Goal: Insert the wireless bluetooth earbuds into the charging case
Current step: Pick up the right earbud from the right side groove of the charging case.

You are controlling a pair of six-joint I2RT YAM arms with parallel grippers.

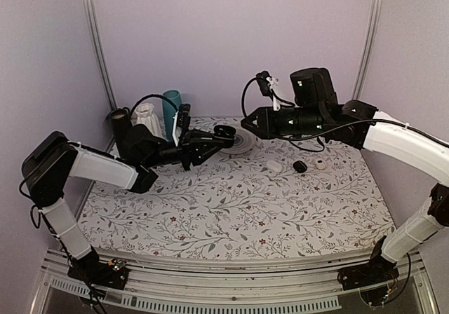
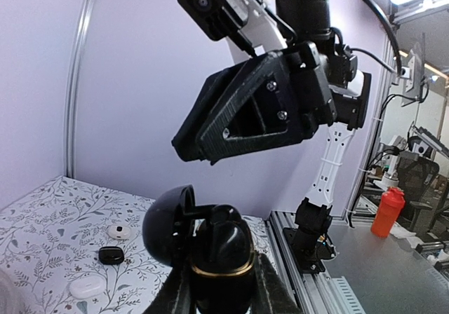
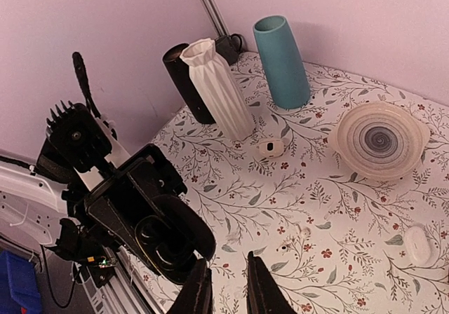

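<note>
Black plastic charging case (image 2: 223, 247) sits clenched in the left gripper (image 2: 221, 280), held off the floral cloth (image 2: 42, 216) with its lid open toward the right gripper (image 2: 184, 142) just above. That gripper's fingers nearly meet; they pinch nothing.

The wireless bluetooth earbuds are too small for you to find in any view. At 6 o'clock in the left wrist view, the frame edge cuts off the charging case (image 2: 224, 240) and the left hand (image 2: 222, 275) gripping it. The right hand (image 3: 226, 265) pinches nothing.
</note>
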